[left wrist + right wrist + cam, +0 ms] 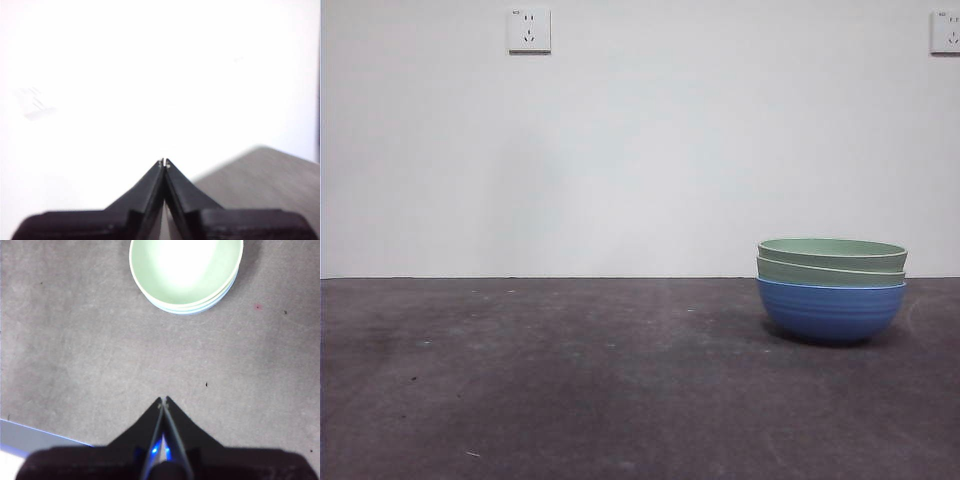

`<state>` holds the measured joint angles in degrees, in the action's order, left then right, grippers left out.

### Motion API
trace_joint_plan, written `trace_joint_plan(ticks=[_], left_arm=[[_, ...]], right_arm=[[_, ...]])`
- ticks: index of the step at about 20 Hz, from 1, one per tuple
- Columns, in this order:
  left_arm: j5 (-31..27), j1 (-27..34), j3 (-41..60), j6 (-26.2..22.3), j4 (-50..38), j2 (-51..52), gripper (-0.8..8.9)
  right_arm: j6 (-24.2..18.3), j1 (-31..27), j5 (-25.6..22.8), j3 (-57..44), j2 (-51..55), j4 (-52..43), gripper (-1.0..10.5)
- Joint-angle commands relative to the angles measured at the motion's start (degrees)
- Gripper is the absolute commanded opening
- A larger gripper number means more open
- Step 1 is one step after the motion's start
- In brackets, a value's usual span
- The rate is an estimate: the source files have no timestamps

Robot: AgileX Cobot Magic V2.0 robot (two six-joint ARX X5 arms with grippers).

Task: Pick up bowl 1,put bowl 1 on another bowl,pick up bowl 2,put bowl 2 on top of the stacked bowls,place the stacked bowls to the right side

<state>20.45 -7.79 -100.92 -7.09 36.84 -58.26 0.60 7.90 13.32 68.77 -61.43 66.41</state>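
The stack of bowls (831,288) sits on the table's right side, both the left gripper (164,163) and right gripper (163,400) closed, empty and clear, so nothing needs nudging.

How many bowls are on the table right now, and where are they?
3, all in one stack at the right of the front view: the blue bowl at the bottom, a pale green bowl nested in it, and a second pale green bowl on top.

A bare test room: dark worktable (570,390), white wall (640,160), sockets (529,30).
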Motion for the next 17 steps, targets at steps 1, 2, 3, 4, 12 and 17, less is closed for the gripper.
trace_joint_plan(ticks=[1,2,3,4,12,17], left_arm=[[0.5,4.2,13.4,-0.7,-10.7,7.2,-0.03],[0.4,6.0,20.4,-0.7,-15.8,11.0,-0.03],[0.1,7.5,27.6,-0.7,-20.6,14.8,-0.03],[-1.3,8.8,34.7,-0.7,-25.2,18.4,-0.03],[-7.5,12.2,77.5,0.5,-40.3,41.5,-0.03],[-10.0,12.4,90.7,3.4,-40.3,48.8,-0.03]], right_arm=[[-0.3,0.0,-0.2,-0.3,-0.1,-0.2,0.0],[-0.3,0.0,-0.2,-0.3,-0.1,-0.2,0.0],[-0.3,0.0,-0.2,-0.3,-0.1,-0.2,0.0],[-0.3,0.0,-0.2,-0.3,-0.1,-0.2,0.0],[-0.3,0.0,-0.2,-0.3,-0.1,-0.2,0.0],[-0.3,0.0,-0.2,-0.3,0.0,-0.2,0.0]])
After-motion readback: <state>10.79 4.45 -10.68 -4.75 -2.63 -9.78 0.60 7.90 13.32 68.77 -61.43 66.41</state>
